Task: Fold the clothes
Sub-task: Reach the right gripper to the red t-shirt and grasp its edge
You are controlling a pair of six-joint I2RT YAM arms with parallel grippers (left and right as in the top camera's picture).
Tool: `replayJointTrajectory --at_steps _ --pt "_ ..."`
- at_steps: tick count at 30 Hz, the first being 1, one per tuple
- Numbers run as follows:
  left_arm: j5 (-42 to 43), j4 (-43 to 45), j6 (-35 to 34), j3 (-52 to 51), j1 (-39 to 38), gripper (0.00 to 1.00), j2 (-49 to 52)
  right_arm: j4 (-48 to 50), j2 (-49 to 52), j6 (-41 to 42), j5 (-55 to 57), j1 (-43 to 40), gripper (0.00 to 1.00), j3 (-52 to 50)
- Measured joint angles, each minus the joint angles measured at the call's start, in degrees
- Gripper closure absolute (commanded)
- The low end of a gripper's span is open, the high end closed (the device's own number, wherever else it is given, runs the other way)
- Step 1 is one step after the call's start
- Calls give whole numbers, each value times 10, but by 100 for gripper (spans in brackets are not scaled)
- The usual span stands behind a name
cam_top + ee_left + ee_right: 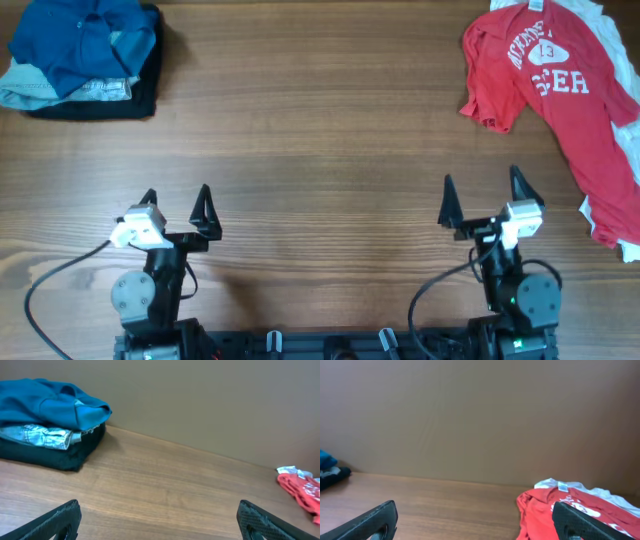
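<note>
Both arms are in motion at the near edge of the wooden table, and neither is touching any cloth. The left gripper is holding its two fingers spread wide with nothing between them, and the right gripper is doing the same. This open pose, with both arms already moving, is probably the start of a reach.

The red T-shirt is lying rumpled at the far right corner, print side up, well apart from the right gripper. It is draping over a white garment. I judge this corner to be serving as the unfolded pile. The far left corner is carrying a neat stack: a blue garment over a denim piece over a black garment.

The shirt's lower end is running off the right edge of the overhead view, so its full outline is not showing. The white garment is mostly covered (one piece or several, I cannot tell). Each wrist camera is catching only its fingers' dark tips at the bottom corners.
</note>
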Motion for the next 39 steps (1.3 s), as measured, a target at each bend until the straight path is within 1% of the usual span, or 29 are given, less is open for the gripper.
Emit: replayJointTrajectory --at_steps 2,6,8,9,11,12,14,18,20,22,25,28,31,34,36,38,39 --pt "6 1 -1 43 0 0 52 9 91 -18 -7 -9 0 55" --pt "21 -3 -1 147 0 0 191 3 259 -44 -43 -24 0 179" --pt "38 -30 -1 223 0 0 278 -13 362 -51 -78 -36 0 267" --pt "42 -44 -1 254 -1 0 313 -20 394 -53 -91 -39 0 294" --pt "54 -90 0 343 -5 0 400 -57 484 -55 -134 -49 0 382" --pt "55 -104 1 365 -7 0 422 -70 514 -55 -148 -53 0 410" --pt "61 -179 20 454 -27 0 505 -125 599 -57 -190 -63 0 499" --pt "60 -249 46 552 -63 0 625 -304 739 -59 -236 -80 0 662" --pt "60 -264 52 575 -75 0 669 -380 790 -61 -245 -88 0 720" --pt "59 -280 55 585 -85 0 704 -430 834 -61 -253 -96 0 764" --pt "60 -295 56 586 -97 0 737 -447 866 -61 -291 -106 0 782" --pt "60 -300 56 586 -100 0 762 -449 872 -57 -316 -108 0 782" --pt "60 -307 56 586 -100 0 784 -436 872 -35 -319 -108 0 782" --pt "66 -307 56 586 -100 0 800 -426 874 -21 -281 -108 0 782" --pt "70 -307 56 586 -100 0 808 -422 888 -15 -235 -108 1 787" --pt "71 -307 56 586 -100 0 815 -421 917 -11 -186 -108 6 792" --pt "71 -307 56 586 -100 0 817 -421 942 -7 -158 -108 10 793"
